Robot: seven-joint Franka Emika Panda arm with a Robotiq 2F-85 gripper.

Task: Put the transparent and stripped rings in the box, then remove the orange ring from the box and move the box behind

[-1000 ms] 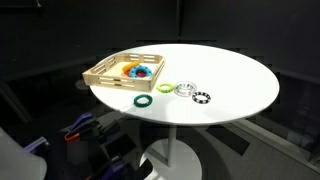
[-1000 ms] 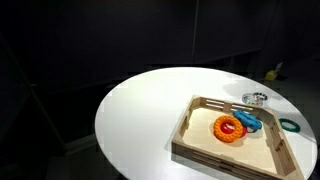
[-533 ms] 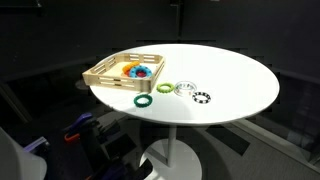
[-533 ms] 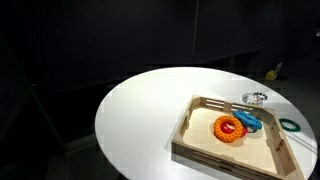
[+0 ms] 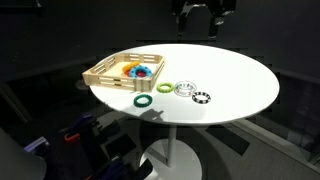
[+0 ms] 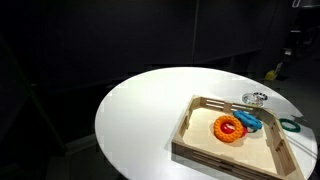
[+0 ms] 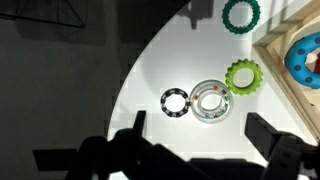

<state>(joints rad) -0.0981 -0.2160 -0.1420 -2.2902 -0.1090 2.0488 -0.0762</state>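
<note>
The transparent ring [image 7: 210, 100] and the black-and-white striped ring [image 7: 174, 101] lie side by side on the white table, directly below my gripper [image 7: 200, 135] in the wrist view. The gripper is open and empty, high above the table [image 5: 200, 14]. Both rings also show in an exterior view: transparent [image 5: 184, 89], striped [image 5: 202, 97]. The wooden box [image 5: 100, 72] holds the orange ring [image 6: 229, 128] and a blue ring [image 6: 250, 122]. In the wrist view the box [image 7: 282, 70] is at the right edge, and the orange ring is not visible there.
A light green ring [image 7: 242, 77] touches the transparent ring on the box side. A dark green ring [image 7: 241, 14] lies near the table edge [image 5: 143, 100]. The round table [image 5: 240, 70] has bare white surface behind and beside the box.
The gripper has come into view at the top of an exterior view, high above the rings. The rings and box have not moved.
</note>
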